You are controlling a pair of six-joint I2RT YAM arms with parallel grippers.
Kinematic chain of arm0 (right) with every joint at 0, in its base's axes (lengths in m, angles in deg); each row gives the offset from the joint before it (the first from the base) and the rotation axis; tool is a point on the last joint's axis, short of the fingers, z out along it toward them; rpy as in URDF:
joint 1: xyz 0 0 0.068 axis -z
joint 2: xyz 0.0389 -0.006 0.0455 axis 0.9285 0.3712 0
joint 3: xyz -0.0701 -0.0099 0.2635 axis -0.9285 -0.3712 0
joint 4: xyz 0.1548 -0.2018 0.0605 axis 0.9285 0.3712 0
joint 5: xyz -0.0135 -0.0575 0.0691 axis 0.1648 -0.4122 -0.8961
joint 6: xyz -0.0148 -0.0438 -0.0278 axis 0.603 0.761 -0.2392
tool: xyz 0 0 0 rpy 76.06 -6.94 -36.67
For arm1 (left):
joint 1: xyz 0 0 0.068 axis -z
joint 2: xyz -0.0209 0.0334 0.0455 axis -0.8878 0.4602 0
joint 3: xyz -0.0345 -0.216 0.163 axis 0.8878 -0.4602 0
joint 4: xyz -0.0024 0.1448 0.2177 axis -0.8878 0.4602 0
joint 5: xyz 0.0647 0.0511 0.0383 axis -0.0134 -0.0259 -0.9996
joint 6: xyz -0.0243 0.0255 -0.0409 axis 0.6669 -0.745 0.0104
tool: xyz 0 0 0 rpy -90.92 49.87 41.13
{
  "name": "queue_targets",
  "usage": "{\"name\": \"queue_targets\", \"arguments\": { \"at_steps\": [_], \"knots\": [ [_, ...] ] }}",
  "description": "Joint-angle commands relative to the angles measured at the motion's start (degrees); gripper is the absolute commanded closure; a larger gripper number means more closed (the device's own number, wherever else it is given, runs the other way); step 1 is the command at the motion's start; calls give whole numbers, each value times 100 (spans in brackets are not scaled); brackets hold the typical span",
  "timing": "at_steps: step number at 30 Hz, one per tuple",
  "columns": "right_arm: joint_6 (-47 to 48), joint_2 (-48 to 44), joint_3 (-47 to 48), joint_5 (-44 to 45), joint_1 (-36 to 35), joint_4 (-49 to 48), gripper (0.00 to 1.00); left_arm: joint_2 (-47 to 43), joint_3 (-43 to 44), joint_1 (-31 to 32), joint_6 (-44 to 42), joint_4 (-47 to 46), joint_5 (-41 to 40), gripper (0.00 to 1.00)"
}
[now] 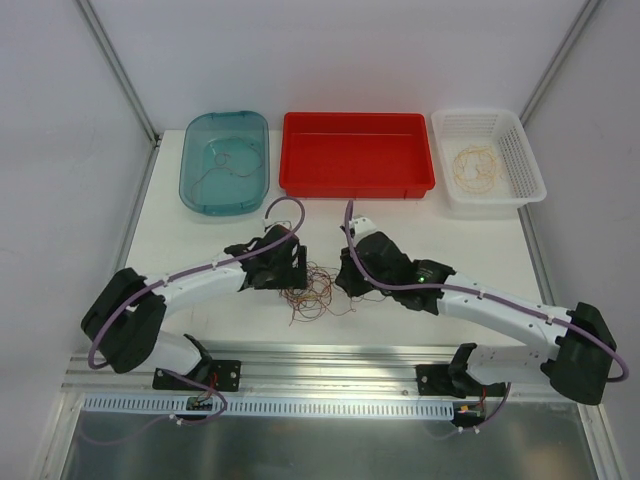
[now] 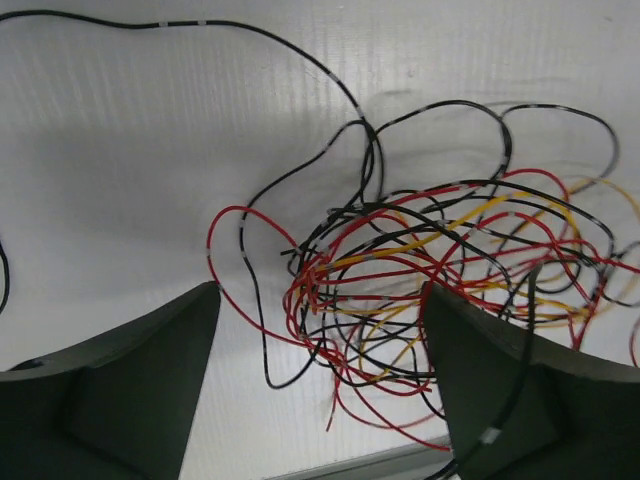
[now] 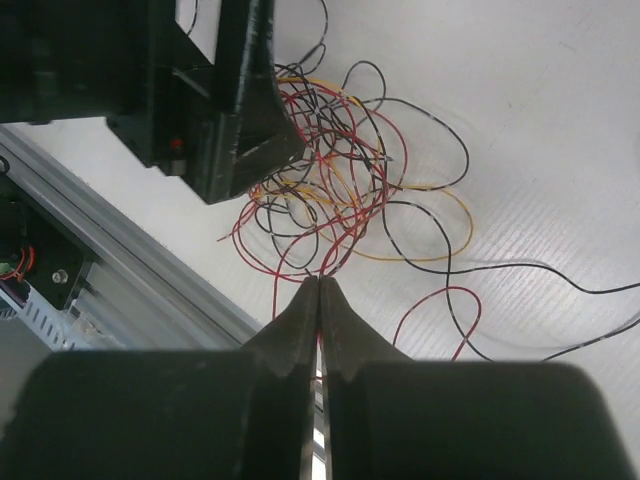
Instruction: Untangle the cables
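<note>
Cables (image 1: 312, 290): knotted heap on surface (image 1: 190, 240) between arms | dark strand (image 1: 228, 160) in blue bin (image 1: 225, 118), yellow coil (image 1: 475, 165) in white basket (image 1: 478, 113) | left fingers (image 2: 130, 390) released over heap | right fingers (image 3: 285, 345) clenched, apparently on red strand (image 3: 338, 255) | bulk left to separate

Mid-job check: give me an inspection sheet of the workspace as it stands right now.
Surface: white table.
Job's things: tangle of red, yellow and black wires between the grippers; dark wire in teal bin; yellow coil in white basket; red tray between them.
Clutter: nothing seen.
Grippers: left gripper open over the tangle; right gripper shut, apparently pinching a red strand.
Cables: purple arm cables loop at both wrists.
Surroundings: white walls, metal rail at near edge.
</note>
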Motion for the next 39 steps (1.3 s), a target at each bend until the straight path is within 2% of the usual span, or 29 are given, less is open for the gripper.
{"name": "queue_targets", "arguments": {
  "at_steps": [1,4,5,7,8,9,12,16,20,28,34,39],
  "knots": [
    [75,-381,332,-31,-14,192,99,339,301,87,400,-120,-435,22],
    [250,-689,507,206,-6,543,99,480,301,96,462,-120,-540,38],
    [312,-768,587,302,-6,797,99,480,257,96,462,-129,-584,55],
    [575,-1074,762,584,21,1079,99,436,204,87,436,-120,-759,72],
    [672,-1190,1015,672,56,1385,99,410,143,87,384,-111,-830,85],
    [812,-1286,1140,873,100,1553,99,349,108,87,357,-111,-892,91],
    [997,-1656,1754,1085,494,2221,99,191,-7,78,234,-67,-1155,99],
    [1358,-2095,2528,1174,1319,2750,99,6,-68,43,41,125,-1542,100],
    [1937,-2219,3311,1288,1778,3216,99,-126,-130,-141,-47,328,-1824,100],
    [2281,-2228,4268,1630,1919,3331,99,-258,-200,-537,-205,530,-1877,99],
    [2325,-2140,4595,1446,1911,3234,99,-486,-261,-581,-188,583,-1762,96],
    [2536,-2088,5191,1596,1911,3120,99,-644,-367,-607,-214,618,-1798,85]
  ]
}}
